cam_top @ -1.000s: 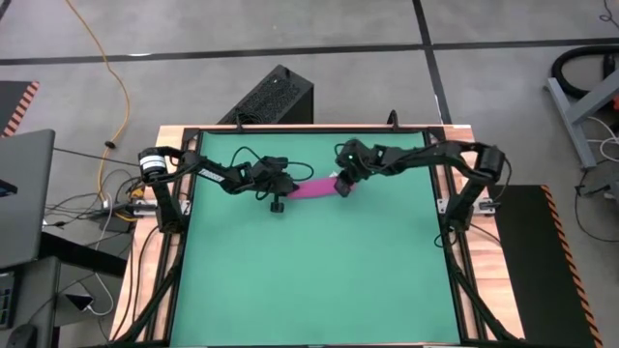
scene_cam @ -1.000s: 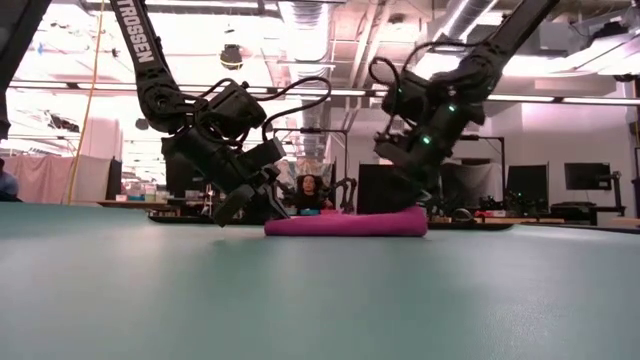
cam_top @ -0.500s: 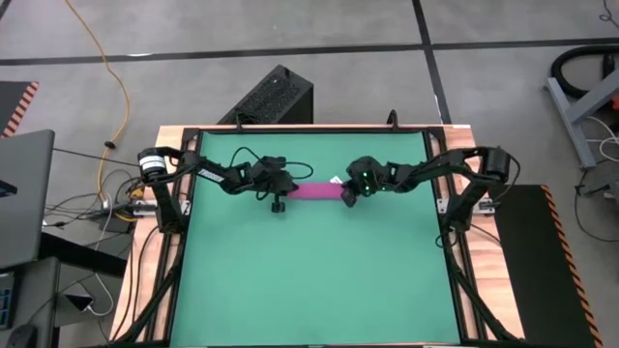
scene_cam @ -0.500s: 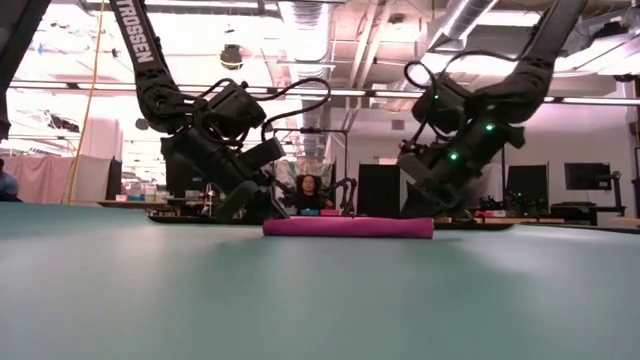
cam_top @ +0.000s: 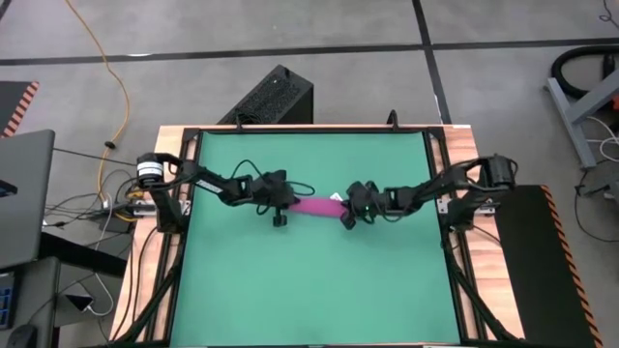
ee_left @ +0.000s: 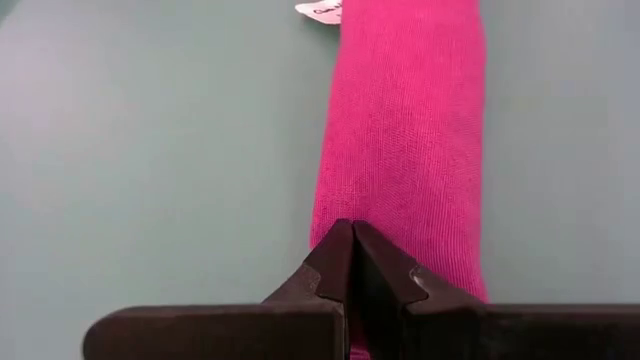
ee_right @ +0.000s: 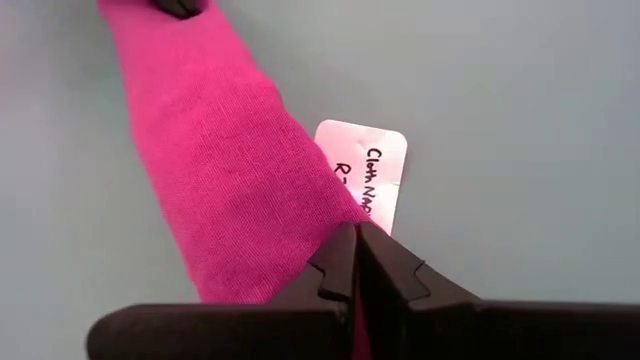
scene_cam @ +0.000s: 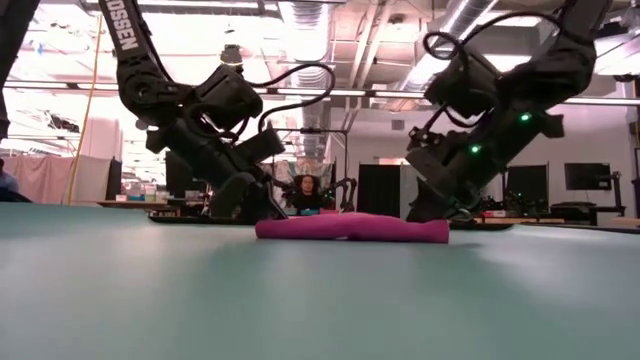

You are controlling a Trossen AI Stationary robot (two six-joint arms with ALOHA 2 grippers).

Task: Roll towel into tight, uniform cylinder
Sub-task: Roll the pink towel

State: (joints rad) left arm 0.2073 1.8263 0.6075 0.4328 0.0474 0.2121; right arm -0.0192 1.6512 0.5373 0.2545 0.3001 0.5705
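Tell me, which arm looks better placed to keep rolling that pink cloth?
Probably neither alone. The left gripper is at one end of the towel and the right gripper at the other, tag end, both with fingers shut. They mirror each other, so rolling evenly likely needs both.

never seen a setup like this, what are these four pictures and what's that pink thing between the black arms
These are four camera views of one moment at a two-armed robot table. One picture looks straight down from above; one looks level across the table top into the room behind; the other two come from cameras on each arm's wrist, looking past its fingers.

The table is covered with a green mat. On it lies a magenta-pink soft cloth rolled into a long, narrow roll, with a small white tag at the right arm's end.

The left arm's tool is at one end of the roll, the right arm's tool at the other. Both wrist views show the two dark fingers pressed together, their tips over the cloth; whether they pinch any fabric is hidden.
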